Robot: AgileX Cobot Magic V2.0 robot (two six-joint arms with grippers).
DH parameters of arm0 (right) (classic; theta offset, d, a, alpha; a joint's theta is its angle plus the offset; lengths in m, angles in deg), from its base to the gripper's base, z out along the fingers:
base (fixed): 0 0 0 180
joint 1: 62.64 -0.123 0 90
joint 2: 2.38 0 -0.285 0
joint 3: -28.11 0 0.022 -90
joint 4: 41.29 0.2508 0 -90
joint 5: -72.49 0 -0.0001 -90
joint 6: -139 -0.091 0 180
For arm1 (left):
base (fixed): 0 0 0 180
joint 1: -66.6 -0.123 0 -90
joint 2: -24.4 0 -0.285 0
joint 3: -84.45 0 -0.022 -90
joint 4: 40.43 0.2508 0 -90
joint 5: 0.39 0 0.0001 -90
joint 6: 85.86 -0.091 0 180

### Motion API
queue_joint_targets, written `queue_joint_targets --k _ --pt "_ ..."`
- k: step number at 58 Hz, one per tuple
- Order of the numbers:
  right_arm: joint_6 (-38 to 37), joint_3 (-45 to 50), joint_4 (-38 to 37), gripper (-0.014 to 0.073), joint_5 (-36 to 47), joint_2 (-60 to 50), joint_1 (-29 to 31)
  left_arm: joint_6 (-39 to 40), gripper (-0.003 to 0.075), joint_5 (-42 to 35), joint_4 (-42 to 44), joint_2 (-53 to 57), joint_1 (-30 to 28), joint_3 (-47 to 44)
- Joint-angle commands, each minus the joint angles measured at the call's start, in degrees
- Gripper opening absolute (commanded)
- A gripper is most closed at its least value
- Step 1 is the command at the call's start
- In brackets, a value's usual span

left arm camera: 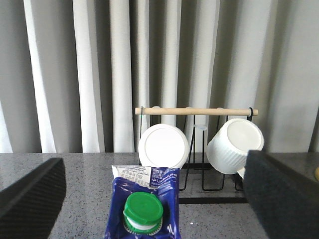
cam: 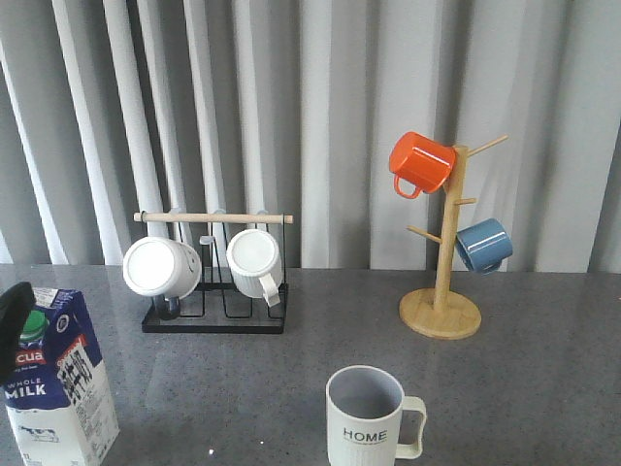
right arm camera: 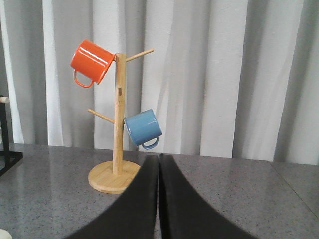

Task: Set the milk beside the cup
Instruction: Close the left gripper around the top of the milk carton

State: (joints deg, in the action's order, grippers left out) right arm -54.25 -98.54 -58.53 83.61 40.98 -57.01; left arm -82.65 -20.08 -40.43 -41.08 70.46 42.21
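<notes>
The milk (cam: 58, 388) stands upright at the near left of the grey table, a dark-blue and white carton with a green cap (left arm camera: 143, 208). My left gripper (left arm camera: 154, 167) is open just above it, its two fingers wide apart on either side of the carton top and touching nothing. One black finger (cam: 14, 303) shows at the carton's upper left in the front view. The cup (cam: 367, 417), a pale ribbed mug lettered "HOME", sits near the front centre, well to the right of the milk. My right gripper (right arm camera: 158, 160) is shut on nothing, high over the table.
A black rack (cam: 213, 320) with a wooden bar holds two white mugs (cam: 160, 267) behind the milk. A wooden mug tree (cam: 441, 316) at the back right carries an orange mug (cam: 420, 162) and a blue mug (cam: 483, 245). Curtains close off the back.
</notes>
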Motion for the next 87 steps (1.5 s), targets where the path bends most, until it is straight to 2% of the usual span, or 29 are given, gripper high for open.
queue_joint_targets --k 1,17,38,50,60,67,79,87 --pt "0.40 -1.37 -0.26 -0.0011 4.16 -0.07 0.34 -0.83 0.0726 -3.83 -0.61 -2.13 -0.16 3.47" --pt "0.40 -1.37 -0.26 -0.0011 4.16 -0.07 0.34 -2.30 0.0724 -6.30 -0.74 -9.55 -1.00 4.40" --pt "0.40 -1.37 -0.26 -0.0011 4.16 -0.07 0.34 -1.85 0.0720 -7.55 -0.74 -14.09 -1.00 4.40" --pt "0.40 -1.37 -0.26 -0.0010 4.15 -0.07 0.34 2.59 0.0713 -6.20 -0.69 -16.39 -1.00 4.40" --pt "0.40 -1.37 -0.26 -0.0010 4.15 -0.07 0.34 2.01 0.0688 -5.99 0.00 -17.04 -1.00 4.40" --pt "0.40 -1.37 -0.26 -0.0010 4.15 -0.07 0.34 -0.67 0.0623 -5.83 0.00 -17.04 -1.00 4.40" --pt "0.42 -1.37 -0.26 -0.0010 4.15 -0.07 0.34 -0.72 0.0384 -5.41 -0.33 -17.04 -1.00 4.40" --pt "0.42 -1.37 -0.26 -0.0010 4.15 -0.07 0.34 -0.37 0.0270 -5.41 -0.33 -17.04 -0.95 4.40"
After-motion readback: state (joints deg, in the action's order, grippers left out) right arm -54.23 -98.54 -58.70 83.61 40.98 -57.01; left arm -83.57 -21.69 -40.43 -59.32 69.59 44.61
